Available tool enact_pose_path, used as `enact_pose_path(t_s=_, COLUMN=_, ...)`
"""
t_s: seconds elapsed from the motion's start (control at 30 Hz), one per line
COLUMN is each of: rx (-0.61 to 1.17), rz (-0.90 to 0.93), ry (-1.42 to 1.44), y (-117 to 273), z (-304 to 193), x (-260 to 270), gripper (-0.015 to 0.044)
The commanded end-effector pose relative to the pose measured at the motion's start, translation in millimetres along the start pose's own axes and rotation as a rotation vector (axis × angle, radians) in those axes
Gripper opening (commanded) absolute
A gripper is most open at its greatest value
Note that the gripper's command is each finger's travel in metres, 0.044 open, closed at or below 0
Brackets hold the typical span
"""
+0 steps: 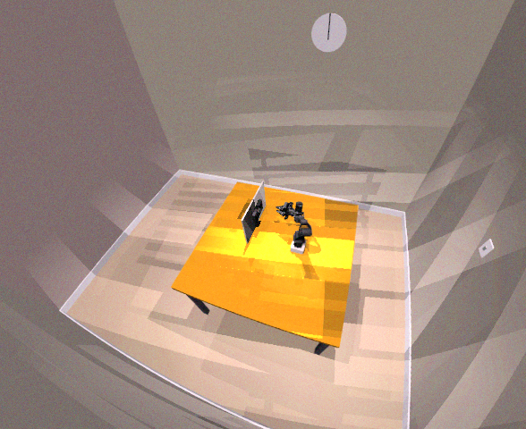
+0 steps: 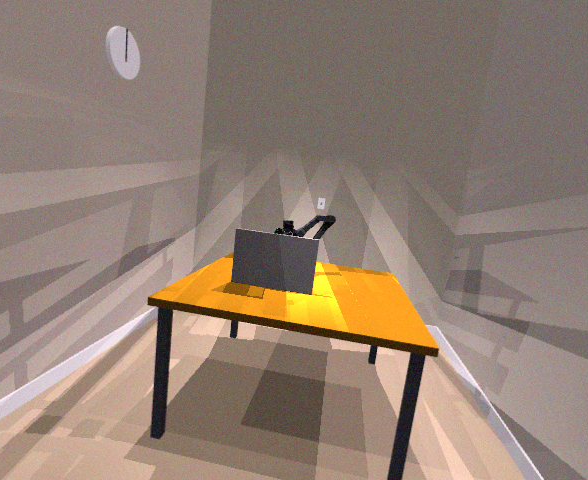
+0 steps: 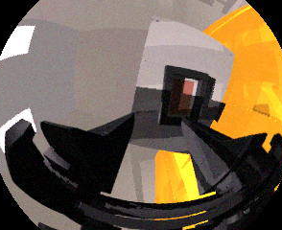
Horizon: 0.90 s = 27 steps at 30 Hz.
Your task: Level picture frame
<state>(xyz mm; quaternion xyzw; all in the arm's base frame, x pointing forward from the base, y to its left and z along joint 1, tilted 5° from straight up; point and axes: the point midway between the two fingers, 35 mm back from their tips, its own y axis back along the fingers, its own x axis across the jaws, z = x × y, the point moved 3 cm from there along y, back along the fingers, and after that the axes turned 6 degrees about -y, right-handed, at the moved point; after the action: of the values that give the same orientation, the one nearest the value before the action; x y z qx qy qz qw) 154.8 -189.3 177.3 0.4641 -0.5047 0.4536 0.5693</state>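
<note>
The picture frame has a thick dark border around a dark and reddish picture. It hangs on the upright panel, on the side facing the arm. In the exterior view the panel hides it. The screw and the notched strip are hidden. The wrist view is bent and turned, so I cannot tell exactly how far the frame tilts. My gripper is open with nothing between its fingers. It stands off the panel, apart from the frame, with its fingertips pointing toward the panel.
The panel stands on the orange table. The arm's white base sits on the table, across from the panel's face. A small dark block is near the panel's edge beside the frame. Banded shadows cross the panel and table.
</note>
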Motion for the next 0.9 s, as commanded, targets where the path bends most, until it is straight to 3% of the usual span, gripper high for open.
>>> enact_pose_path(t_s=0.0, rx=0.005, rz=-0.008, ry=-0.024, y=-20.3, z=-3.0, x=-19.2, gripper=0.0260)
enact_pose_path(t_s=0.13, rx=0.006, rz=0.002, ry=-0.030, y=-40.4, z=-10.2, x=-32.9, gripper=0.0260)
enact_pose_path(t_s=0.87, rx=0.006, rz=0.003, ry=-0.030, y=-55.1, z=-5.3, x=-32.9, gripper=0.0260)
